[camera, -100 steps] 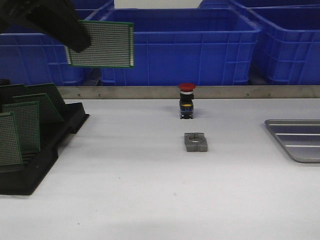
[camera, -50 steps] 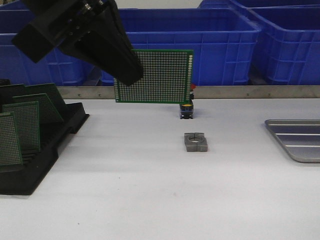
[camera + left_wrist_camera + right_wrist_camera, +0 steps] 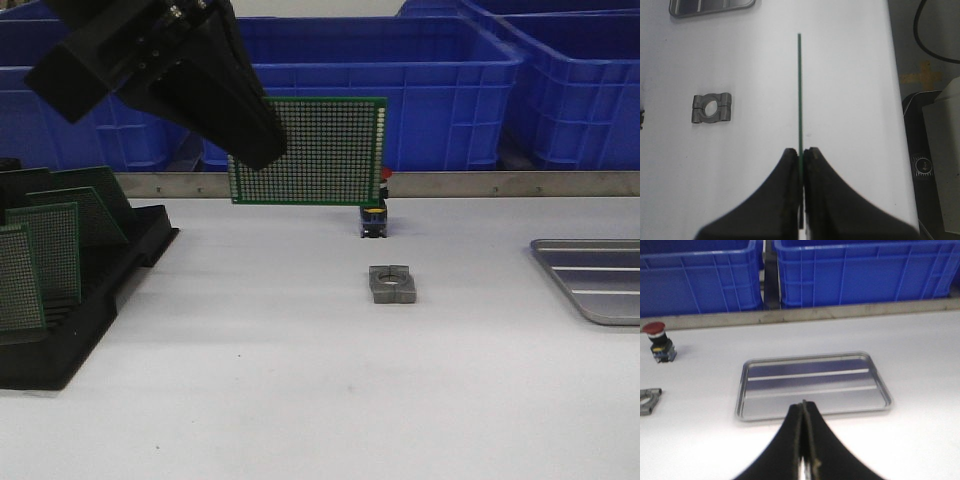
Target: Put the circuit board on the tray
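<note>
My left gripper (image 3: 255,150) is shut on a green perforated circuit board (image 3: 320,150) and holds it upright, high above the table's middle. In the left wrist view the board (image 3: 799,90) shows edge-on between the closed fingers (image 3: 790,170). The silver-grey ribbed tray (image 3: 595,280) lies at the table's right edge, empty. It also shows in the right wrist view (image 3: 812,385), just beyond my right gripper (image 3: 803,407), which is shut and empty.
A black slotted rack (image 3: 90,300) with several green boards stands at the left. A red-capped push button (image 3: 373,215) and a grey metal clamp block (image 3: 391,284) sit mid-table. Big blue crates (image 3: 360,90) line the back behind a metal rail.
The left arm carried the board from the upper left toward the middle and nearer the camera a second ago; over the last half second it has held still.
</note>
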Controlling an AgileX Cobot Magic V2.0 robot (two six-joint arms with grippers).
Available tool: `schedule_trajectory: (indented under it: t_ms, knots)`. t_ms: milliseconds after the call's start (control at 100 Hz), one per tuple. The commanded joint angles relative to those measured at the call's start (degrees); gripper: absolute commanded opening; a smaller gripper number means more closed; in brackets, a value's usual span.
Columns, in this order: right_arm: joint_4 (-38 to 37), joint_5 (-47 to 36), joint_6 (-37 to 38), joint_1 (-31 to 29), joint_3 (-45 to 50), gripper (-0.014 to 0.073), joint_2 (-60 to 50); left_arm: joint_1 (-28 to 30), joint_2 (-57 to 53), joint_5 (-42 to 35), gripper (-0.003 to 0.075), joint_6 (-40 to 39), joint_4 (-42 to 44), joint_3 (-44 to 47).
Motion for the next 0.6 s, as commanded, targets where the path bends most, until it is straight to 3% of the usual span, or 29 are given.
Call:
schedule_trajectory:
  t_ms: [0, 150, 350, 420, 590]
  knots:
    - [2.6, 4.3, 0.1, -0.2, -7.0, -0.0062, 6.1, -0.5, -1.9, -1.1, -0.002, -0.4, -2.8, -1.4]
    - [10.3, 13.7, -4.5, -0.2, -14.6, -0.0062, 18.3, -0.5, -1.9, -1.1, -0.002, -0.4, -2.8, -1.4]
    - [30.5, 14.9, -25.5, -0.2, -20.2, -0.0027, 29.9, -0.5, -1.9, -1.1, -0.002, -0.4, -2.8, -1.4]
    - [38.7, 14.6, -35.1, 0.6, -21.4, 0.0058, 32.5, -0.5, -1.9, -1.1, -0.002, -0.4, -2.8, -1.4]
    - [54.7, 13.6, -57.4, 7.1, -22.9, 0.0401, 36.2, -0.5, -1.9, -1.1, -0.002, -0.4, -2.8, -1.4]
